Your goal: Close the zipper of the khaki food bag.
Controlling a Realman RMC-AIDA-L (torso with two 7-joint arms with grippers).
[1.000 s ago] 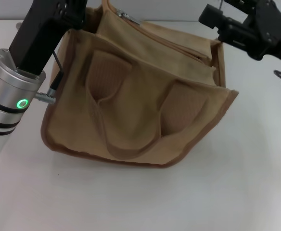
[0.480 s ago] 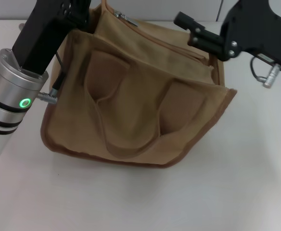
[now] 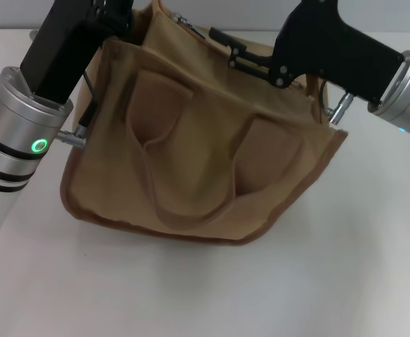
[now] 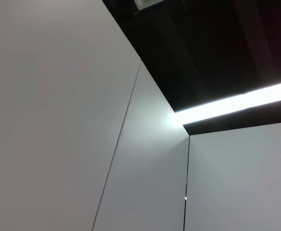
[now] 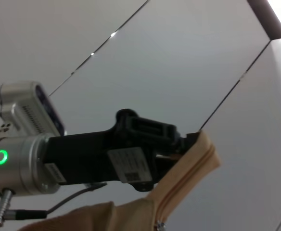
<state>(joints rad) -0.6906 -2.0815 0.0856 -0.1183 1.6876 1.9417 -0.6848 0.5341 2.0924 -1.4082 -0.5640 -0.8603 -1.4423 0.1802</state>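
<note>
The right gripper (image 3: 222, 43) is seen over the top of the bag (image 3: 191, 147), its thin black fingers (image 3: 226, 36) reaching along the zipper (image 3: 184, 26) line toward the far left corner. The fingers are fully open, and nothing is seen held between them. The silver pull tab (image 3: 179, 20) sits just beyond the fingertips, near that corner; contact cannot be confirmed.

The left gripper (image 5: 179, 144) is placed at the bag's far left top corner. In the right wrist view it appears to be pinching the raised corner of fabric beside the zipper end, its jaws nearly closed.

The bag stands on the white worktop (image 3: 317, 281), its front face and one looped handle (image 3: 191, 175) turned toward the robot, its top sagging slightly between the arms.

The step in hand is judged to be the reach for the tab. Several risks are seen. The tab is small and shiny, so it could be missed or slip out under a narrow pinch. If the corner hold is lost, the whole bag would be dragged along instead of the slider. Slack fabric along the top could also be caught in the slider and jam it.
</note>
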